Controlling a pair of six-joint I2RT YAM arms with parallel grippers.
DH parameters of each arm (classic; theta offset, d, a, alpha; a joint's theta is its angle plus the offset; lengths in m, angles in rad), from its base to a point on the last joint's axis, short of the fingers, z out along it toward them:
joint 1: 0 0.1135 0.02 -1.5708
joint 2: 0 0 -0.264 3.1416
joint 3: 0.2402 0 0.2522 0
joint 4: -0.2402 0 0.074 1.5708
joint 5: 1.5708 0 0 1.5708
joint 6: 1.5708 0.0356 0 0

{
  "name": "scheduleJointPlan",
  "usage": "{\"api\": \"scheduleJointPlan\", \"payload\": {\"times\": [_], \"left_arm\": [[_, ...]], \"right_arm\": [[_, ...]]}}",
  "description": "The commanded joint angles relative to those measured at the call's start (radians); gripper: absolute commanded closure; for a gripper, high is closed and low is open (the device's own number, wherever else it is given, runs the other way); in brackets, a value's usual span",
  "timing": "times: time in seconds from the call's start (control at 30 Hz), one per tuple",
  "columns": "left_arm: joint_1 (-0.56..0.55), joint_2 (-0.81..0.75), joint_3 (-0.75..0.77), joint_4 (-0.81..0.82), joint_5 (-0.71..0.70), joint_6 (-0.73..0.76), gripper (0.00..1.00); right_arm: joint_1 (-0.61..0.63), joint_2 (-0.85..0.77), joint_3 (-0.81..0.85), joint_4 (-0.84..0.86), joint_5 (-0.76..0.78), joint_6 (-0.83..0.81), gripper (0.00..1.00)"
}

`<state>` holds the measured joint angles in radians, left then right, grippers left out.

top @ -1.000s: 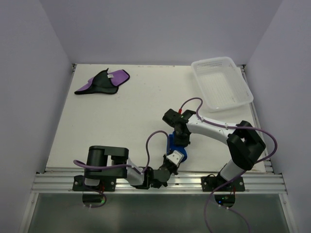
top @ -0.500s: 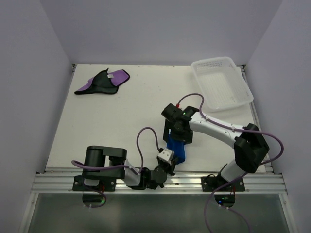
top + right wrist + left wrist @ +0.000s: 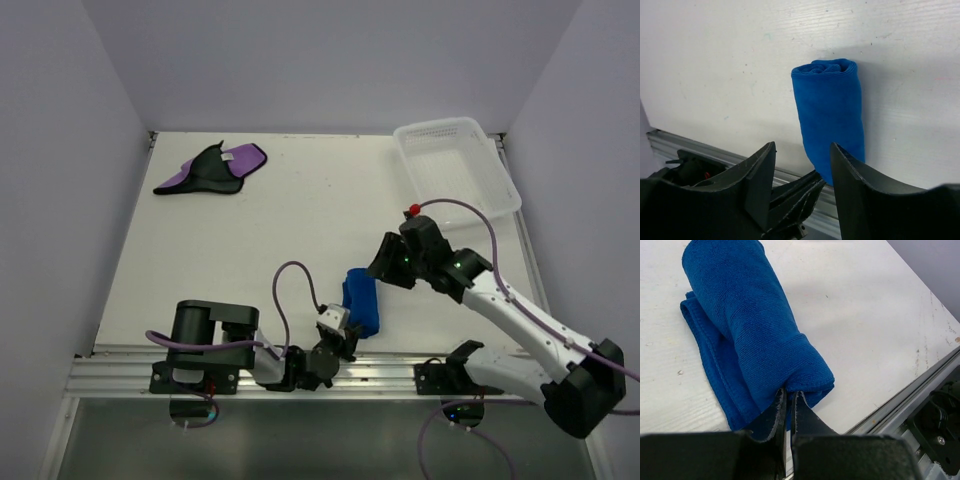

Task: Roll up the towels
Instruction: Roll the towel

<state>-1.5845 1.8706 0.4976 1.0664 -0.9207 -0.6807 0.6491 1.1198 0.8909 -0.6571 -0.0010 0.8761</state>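
Blue towel (image 3: pixel 360 303) looks rolled; my left gripper (image 3: pixel 789 396) closed at its end, right gripper (image 3: pixel 801 150) parted, empty, above it. Next I'd lower the right gripper to the blue towel.

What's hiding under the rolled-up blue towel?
The blue towel lies on the white table, its own flat end poking out beneath the roll. The shut left gripper touches its near end. Right beneath the roll is covered.
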Motion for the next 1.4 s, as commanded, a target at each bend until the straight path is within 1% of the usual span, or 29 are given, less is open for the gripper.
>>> {"api": "scheduleJointPlan", "payload": {"times": [0.0, 0.17, 0.27, 0.43, 0.5, 0.67, 0.73, 0.77, 0.9, 1.0, 1.1, 1.17, 1.37], "left_arm": [[-0.002, 0.002, -0.050, -0.100, -0.023, -0.028, 1.00], [0.000, -0.017, -0.077, -0.114, -0.020, -0.068, 1.00], [0.000, -0.019, -0.079, -0.123, -0.012, -0.075, 1.00], [0.000, -0.019, -0.085, -0.137, -0.006, -0.095, 1.00], [0.000, -0.021, -0.091, -0.140, -0.006, -0.108, 1.00], [0.000, -0.033, -0.097, -0.181, 0.000, -0.143, 1.00], [0.001, -0.044, -0.079, -0.277, 0.003, -0.180, 1.00], [0.001, -0.044, -0.076, -0.298, 0.003, -0.200, 1.00], [0.003, -0.048, -0.082, -0.322, 0.008, -0.229, 1.00], [0.012, -0.054, -0.085, -0.338, 0.020, -0.247, 1.00], [0.021, -0.050, -0.090, -0.358, 0.032, -0.275, 1.00], [0.026, -0.050, -0.090, -0.365, 0.037, -0.284, 1.00], [0.032, -0.056, -0.087, -0.384, 0.052, -0.296, 1.00]], "right_arm": [[-0.046, -0.124, -0.171, 0.218, -0.155, -0.061, 0.50], [-0.075, -0.236, -0.302, 0.281, -0.214, -0.083, 0.50], [-0.086, -0.256, -0.377, 0.347, -0.244, -0.068, 0.44], [-0.088, -0.192, -0.425, 0.440, -0.301, -0.075, 0.32], [-0.088, -0.176, -0.428, 0.462, -0.303, -0.080, 0.31], [-0.089, -0.130, -0.441, 0.485, -0.300, -0.097, 0.30], [-0.089, -0.120, -0.451, 0.491, -0.300, -0.112, 0.29], [-0.089, -0.115, -0.457, 0.502, -0.303, -0.115, 0.29], [-0.086, -0.109, -0.512, 0.600, -0.358, -0.109, 0.22], [-0.088, -0.107, -0.533, 0.628, -0.372, -0.117, 0.18], [-0.088, -0.097, -0.553, 0.654, -0.381, -0.112, 0.17], [-0.088, -0.086, -0.572, 0.704, -0.389, -0.097, 0.17], [-0.088, -0.025, -0.573, 0.783, -0.407, -0.075, 0.18]]}}
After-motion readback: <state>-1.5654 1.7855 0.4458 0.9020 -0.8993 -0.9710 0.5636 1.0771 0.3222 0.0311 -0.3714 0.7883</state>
